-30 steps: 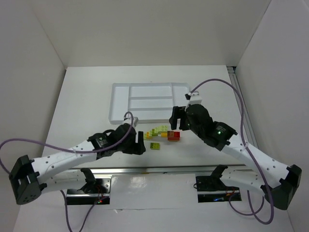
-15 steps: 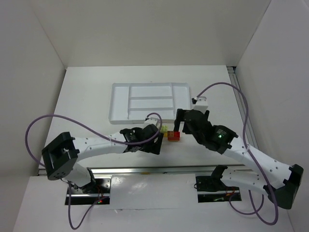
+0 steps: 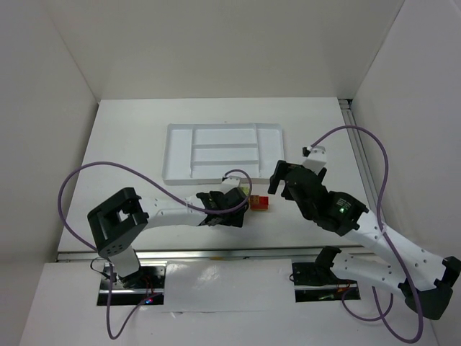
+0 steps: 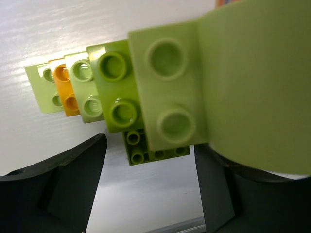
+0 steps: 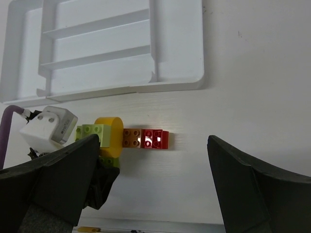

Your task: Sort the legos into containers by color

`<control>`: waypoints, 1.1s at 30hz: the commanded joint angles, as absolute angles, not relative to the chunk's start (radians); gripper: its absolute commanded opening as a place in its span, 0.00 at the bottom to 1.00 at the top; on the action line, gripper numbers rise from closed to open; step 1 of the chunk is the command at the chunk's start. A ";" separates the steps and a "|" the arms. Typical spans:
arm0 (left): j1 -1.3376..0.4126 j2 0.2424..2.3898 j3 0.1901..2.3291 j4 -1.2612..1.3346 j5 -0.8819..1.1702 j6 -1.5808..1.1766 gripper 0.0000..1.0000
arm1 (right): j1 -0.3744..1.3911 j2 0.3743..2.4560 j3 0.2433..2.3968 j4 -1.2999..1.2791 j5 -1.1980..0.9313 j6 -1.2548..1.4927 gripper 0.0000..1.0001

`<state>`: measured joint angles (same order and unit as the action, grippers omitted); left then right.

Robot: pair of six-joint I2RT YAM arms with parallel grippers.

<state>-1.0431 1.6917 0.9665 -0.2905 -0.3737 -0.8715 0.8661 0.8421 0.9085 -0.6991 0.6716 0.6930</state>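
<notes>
Near the desk's front edge, left gripper (image 3: 232, 207) hides most legos (image 4: 116, 87) from above; wrist cam shows blurry greens by its spread, empty fingers. Right gripper (image 5: 153, 187) gapes, empty.

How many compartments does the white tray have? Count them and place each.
5. In the white tray: one tall compartment at the left end, three long compartments stacked across the middle, one tall compartment at the right end. None looks hidden.

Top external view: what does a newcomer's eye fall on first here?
The bright legos, green, orange and red, bunched at the centre, with the left claw right over them and the right claw beside, both open. Behind lies the white tray, no brick in it.
</notes>
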 commanded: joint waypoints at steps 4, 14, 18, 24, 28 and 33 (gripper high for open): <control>-1.042 1.704 0.985 -0.218 -0.419 -0.896 0.82 | 0.870 0.847 0.927 -0.721 0.703 0.716 0.99; -1.074 1.677 1.000 -0.276 -0.468 -0.925 0.66 | 0.870 0.856 0.917 -0.712 0.703 0.716 0.99; -1.094 1.614 0.982 -0.325 -0.498 -0.943 0.58 | 0.870 0.847 0.917 -0.732 0.712 0.716 0.99; -1.115 1.548 0.962 -0.397 -0.500 -0.954 0.47 | 0.870 0.838 0.917 -0.721 0.712 0.726 0.99; -1.115 1.476 0.962 -0.491 -0.509 -0.966 0.47 | 0.870 0.838 0.920 -0.710 0.712 0.726 1.00; -1.115 1.369 1.055 -0.751 -0.595 -1.034 0.47 | 0.870 0.848 0.930 -0.669 0.712 0.716 1.00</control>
<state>-1.1107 1.4605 0.9840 -0.5598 -0.5121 -0.9771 0.8661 0.8547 0.9085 -0.7067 0.6785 0.7101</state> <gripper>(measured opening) 0.597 0.999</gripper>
